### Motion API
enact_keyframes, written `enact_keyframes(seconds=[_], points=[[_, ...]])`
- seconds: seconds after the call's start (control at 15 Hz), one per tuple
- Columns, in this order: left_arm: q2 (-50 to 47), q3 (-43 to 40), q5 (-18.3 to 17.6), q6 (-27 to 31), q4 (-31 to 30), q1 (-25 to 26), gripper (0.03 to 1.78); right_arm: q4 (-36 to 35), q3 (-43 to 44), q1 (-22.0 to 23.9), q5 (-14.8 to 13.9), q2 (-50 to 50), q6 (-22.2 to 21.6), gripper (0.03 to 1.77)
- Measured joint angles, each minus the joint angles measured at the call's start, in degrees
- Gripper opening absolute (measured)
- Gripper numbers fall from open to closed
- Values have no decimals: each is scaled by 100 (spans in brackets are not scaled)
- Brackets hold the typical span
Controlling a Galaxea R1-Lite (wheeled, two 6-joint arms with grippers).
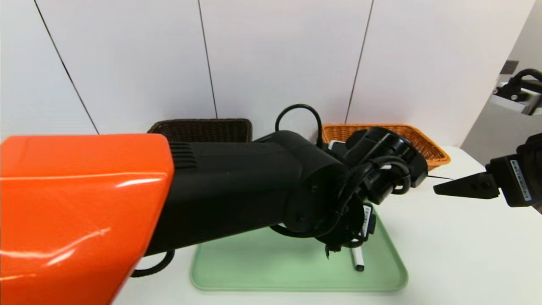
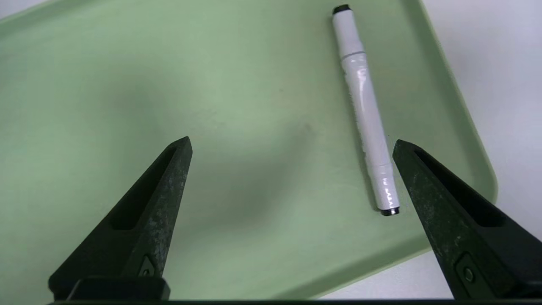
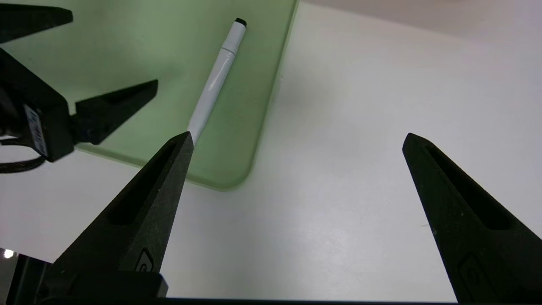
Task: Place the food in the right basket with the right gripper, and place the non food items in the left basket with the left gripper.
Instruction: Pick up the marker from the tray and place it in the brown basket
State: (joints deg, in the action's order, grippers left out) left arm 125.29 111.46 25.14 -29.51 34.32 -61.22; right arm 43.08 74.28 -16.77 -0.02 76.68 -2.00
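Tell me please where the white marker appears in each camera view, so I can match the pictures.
Head view: the white marker lies on the green tray, near its right edge, partly hidden under the left arm.
Left wrist view: the marker lies on the tray, just inside one finger of the open left gripper.
Right wrist view: the marker lies on the tray, beyond the open right gripper.
Shared landmark: the tray's rounded corner nearest the marker.
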Motion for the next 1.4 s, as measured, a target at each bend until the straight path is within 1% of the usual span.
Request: enact_keyframes(seconds=[0.4, 0.8, 1.4], points=[[393, 9, 0, 20, -340, -126, 169, -2, -13, 44, 7, 27, -39, 171], [662, 9, 2, 323, -800, -217, 169, -2, -30, 55, 24, 66, -59, 171], [1075, 15, 33, 315, -930, -234, 169, -2, -135, 165, 46, 52, -63, 171]])
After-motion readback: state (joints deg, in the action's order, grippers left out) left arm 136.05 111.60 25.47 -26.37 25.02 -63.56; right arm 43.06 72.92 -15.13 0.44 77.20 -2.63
